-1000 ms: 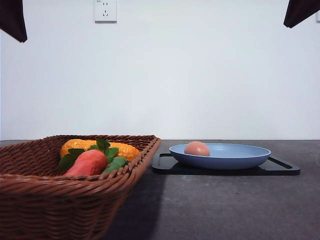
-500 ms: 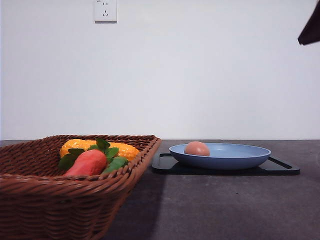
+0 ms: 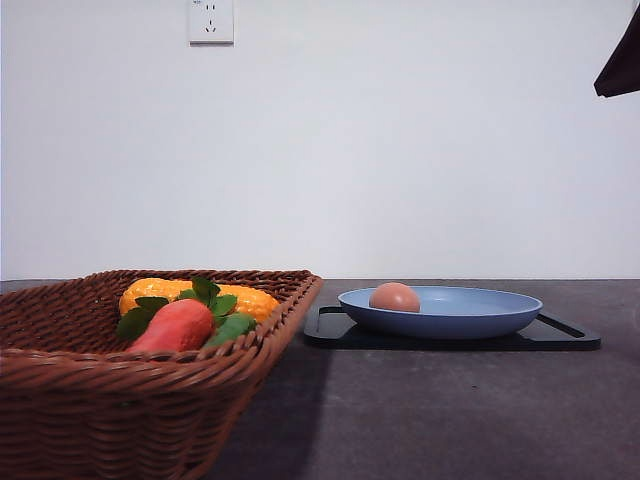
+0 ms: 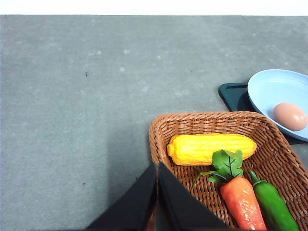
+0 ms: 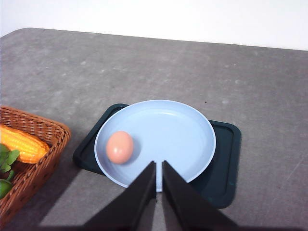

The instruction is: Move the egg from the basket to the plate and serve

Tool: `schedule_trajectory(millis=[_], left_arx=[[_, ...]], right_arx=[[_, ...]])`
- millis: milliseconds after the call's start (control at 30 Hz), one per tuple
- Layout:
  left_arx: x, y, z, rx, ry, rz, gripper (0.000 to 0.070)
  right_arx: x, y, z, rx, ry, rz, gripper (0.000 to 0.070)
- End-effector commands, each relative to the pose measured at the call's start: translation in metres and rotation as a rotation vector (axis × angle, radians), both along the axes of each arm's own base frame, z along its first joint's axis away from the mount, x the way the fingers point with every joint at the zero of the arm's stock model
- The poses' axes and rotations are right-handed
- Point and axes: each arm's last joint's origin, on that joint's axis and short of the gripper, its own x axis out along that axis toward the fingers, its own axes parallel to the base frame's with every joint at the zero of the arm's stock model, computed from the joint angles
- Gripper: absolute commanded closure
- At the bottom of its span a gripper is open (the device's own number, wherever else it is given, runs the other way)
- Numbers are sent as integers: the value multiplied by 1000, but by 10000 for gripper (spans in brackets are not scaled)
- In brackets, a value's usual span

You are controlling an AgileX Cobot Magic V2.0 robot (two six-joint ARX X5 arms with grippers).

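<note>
The pinkish-brown egg (image 3: 394, 297) lies in the blue plate (image 3: 470, 318), toward its left side, and shows again in the right wrist view (image 5: 120, 147). The plate rests on a black tray (image 3: 560, 340). The wicker basket (image 3: 120, 400) stands left of the tray. My left gripper (image 4: 157, 166) hangs shut and empty above the basket's outer corner (image 4: 202, 117). My right gripper (image 5: 159, 163) hovers high over the plate's near rim (image 5: 173, 130), fingers together, holding nothing. A dark piece of the right arm (image 3: 622, 65) shows at the front view's upper right.
In the basket lie a yellow corn cob (image 4: 211, 148), an orange-red carrot toy (image 4: 242, 202) with green leaves and a green pepper (image 4: 274, 207). Grey tabletop (image 4: 72, 96) stretches beyond the basket. A wall socket (image 3: 210, 20) sits on the white wall.
The left arm's dark part has left the front view's upper left corner. The right arm's part has shifted toward the right edge. Egg, plate and basket have not moved.
</note>
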Motion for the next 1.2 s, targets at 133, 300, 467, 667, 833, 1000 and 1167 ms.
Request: schedule_trajectory(millis=[133, 300, 467, 667, 833, 1000, 1167], left_arx=[[-4, 1, 5, -17, -23, -10, 700], [-29, 16, 18, -41, -172, 11, 700], [-58, 36, 22, -44, -331, 129, 700], [-67, 49, 10, 8, -411, 341, 700], [-54, 54, -12, 16, -423, 437, 700], [-33, 57, -47, 4, -416, 393, 700], [-24, 57, -82, -4, -341, 370, 700]], right_arx=[[0, 1, 3, 19, -5, 0, 700], [0, 1, 3, 19, -5, 0, 700], [0, 1, 3, 19, -5, 0, 700], [0, 1, 3, 19, -5, 0, 700], [0, 1, 3, 19, -5, 0, 700], [0, 1, 3, 19, -5, 0, 700], [0, 1, 3, 19, -5, 0, 700]])
